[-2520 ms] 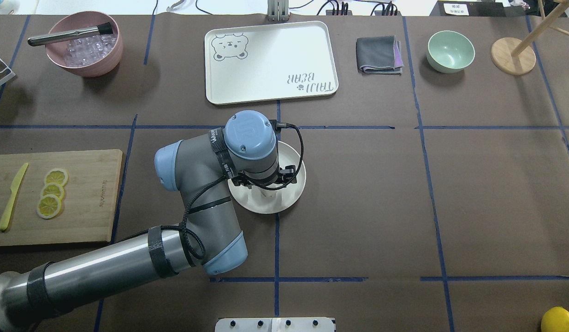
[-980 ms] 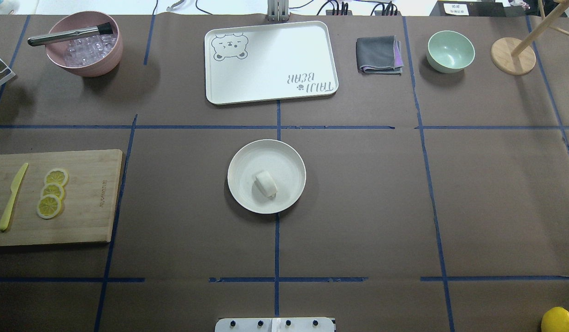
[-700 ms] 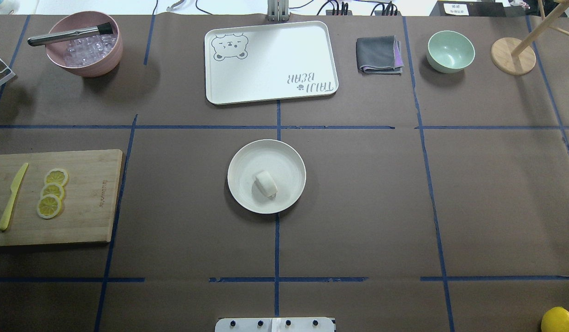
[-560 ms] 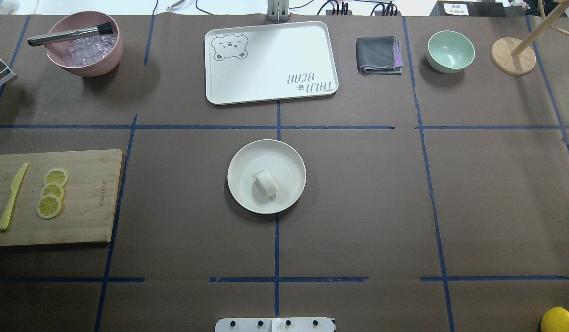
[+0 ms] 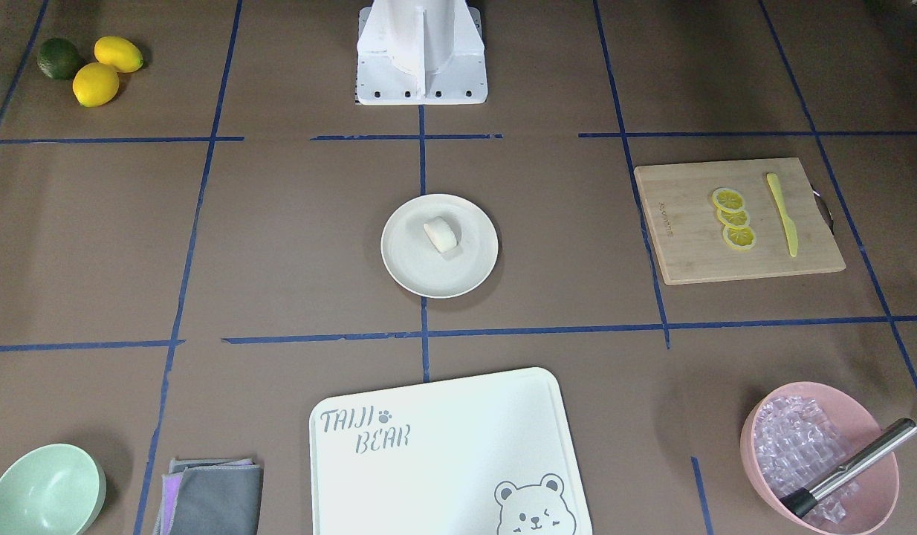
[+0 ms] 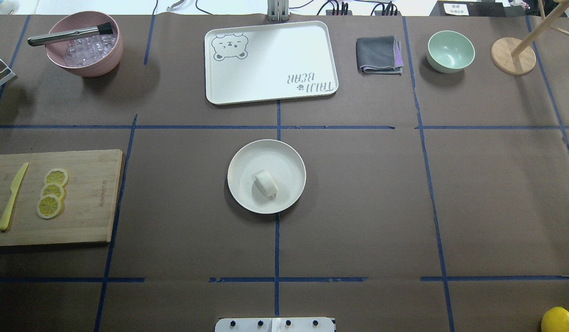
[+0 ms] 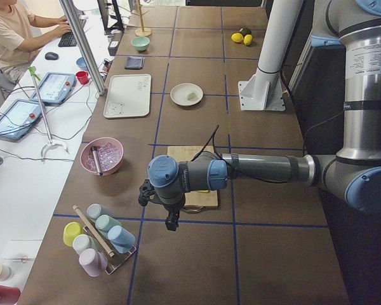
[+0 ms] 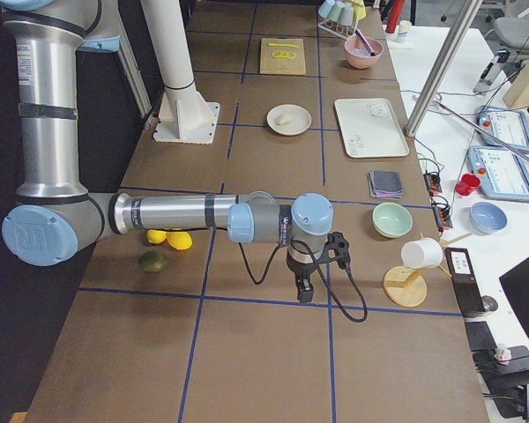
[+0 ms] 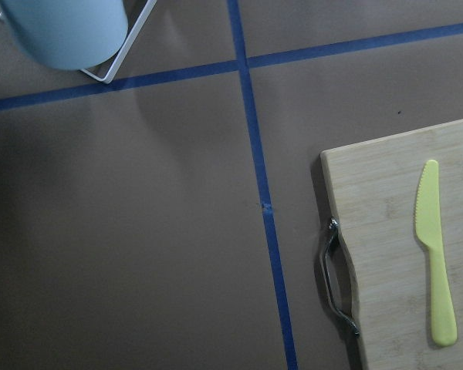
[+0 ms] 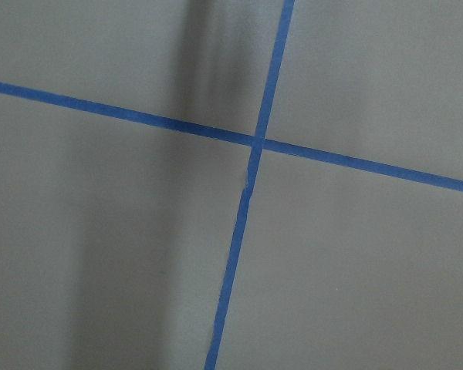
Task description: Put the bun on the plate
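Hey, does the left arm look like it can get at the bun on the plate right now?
Probably yes. The bun sits uncovered on the plate, with nothing standing over or close beside it. The left arm hangs out by the cutting board, and the table between shows no obstacle.

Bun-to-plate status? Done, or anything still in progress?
Done: the bun lies inside the plate, near its middle, with nothing touching it. In hand: nothing. The left gripper hangs beside the cutting board, and the right gripper hangs far off on the opposite side, both well away from the plate. Left: nothing visible.
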